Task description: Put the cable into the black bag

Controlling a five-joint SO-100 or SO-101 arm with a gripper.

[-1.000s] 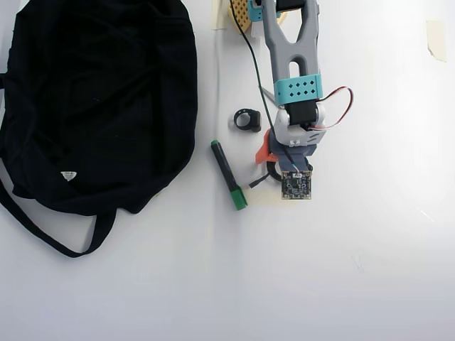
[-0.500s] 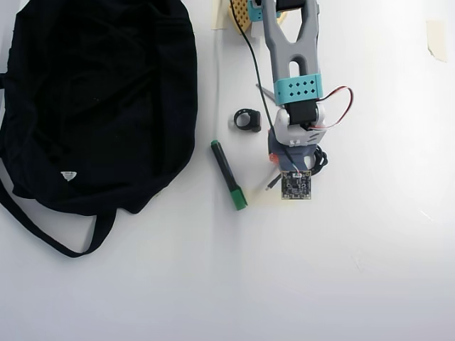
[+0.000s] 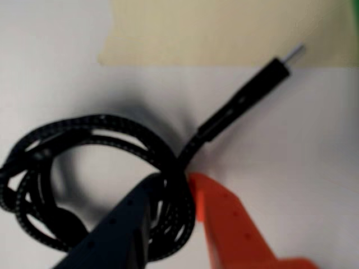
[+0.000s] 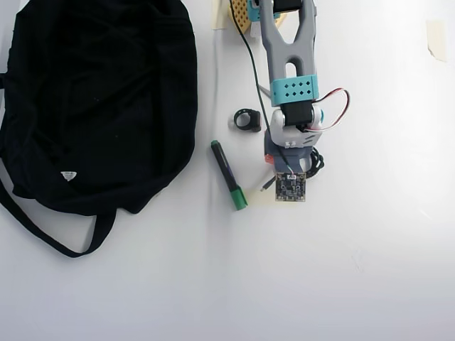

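Note:
The cable (image 3: 101,126) is a braided black coil on the white table, its plug end (image 3: 277,66) pointing up and right in the wrist view. My gripper (image 3: 173,182) is shut on the coil's right side, with strands pinched between the dark blue finger (image 3: 120,224) and the orange finger (image 3: 224,218). In the overhead view the gripper (image 4: 281,166) is mostly hidden under the wrist camera board. A loop of the cable (image 4: 317,160) sticks out to its right. The black bag (image 4: 99,99) lies flat at the far left, well apart from the gripper.
A green-tipped black marker (image 4: 229,175) lies between bag and gripper. A small chunky black ring (image 4: 247,119) sits just left of the arm. The bag's strap (image 4: 43,229) loops out below it. Beige tape (image 3: 224,31) is stuck to the table beyond the cable.
The orange finger has swung in from the left and shut on the coil. The cable's loop now shows right of the wrist, and the arm has shifted slightly left.

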